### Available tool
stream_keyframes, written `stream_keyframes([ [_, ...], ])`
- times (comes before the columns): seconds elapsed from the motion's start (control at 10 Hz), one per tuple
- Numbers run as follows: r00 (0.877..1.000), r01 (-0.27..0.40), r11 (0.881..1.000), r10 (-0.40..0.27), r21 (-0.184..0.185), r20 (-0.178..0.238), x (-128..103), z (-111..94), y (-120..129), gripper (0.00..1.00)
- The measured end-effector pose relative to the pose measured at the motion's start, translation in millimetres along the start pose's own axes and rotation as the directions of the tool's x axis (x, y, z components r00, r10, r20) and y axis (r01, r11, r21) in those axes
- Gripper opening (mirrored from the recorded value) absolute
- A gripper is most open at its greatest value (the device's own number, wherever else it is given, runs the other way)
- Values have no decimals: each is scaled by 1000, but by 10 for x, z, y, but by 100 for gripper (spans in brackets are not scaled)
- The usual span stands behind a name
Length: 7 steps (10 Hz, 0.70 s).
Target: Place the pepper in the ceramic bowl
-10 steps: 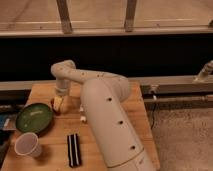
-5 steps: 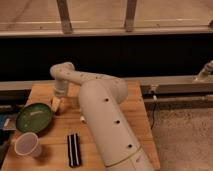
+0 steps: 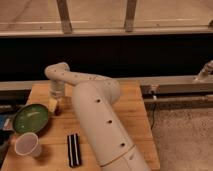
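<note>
The green ceramic bowl (image 3: 30, 119) sits on the wooden table (image 3: 125, 107) at the left. My gripper (image 3: 55, 104) hangs from the white arm (image 3: 95, 120), low over the table just beyond the bowl's right rim. A pale tan patch and a small dark reddish thing, which may be the pepper (image 3: 59, 109), show at the gripper's tip. Whether it is held cannot be told.
A white paper cup (image 3: 27, 145) stands in front of the bowl. A black striped object (image 3: 74, 149) lies near the table's front edge. Something blue (image 3: 5, 122) shows at the far left edge. A dark wall and metal rail run behind the table.
The arm has swung left, carrying the gripper and the tan patch at its tip closer to the bowl's right rim. The bowl has shifted slightly left; cup and black object have not moved.
</note>
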Motion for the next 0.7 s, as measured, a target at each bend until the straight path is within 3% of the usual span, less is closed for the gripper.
stream_keyframes([
  [0.2,1000,0,1000,0,1,-10,-15,21,18,66],
  [0.7,1000,-3,1000,3,8,-7,6,-50,-30,12],
])
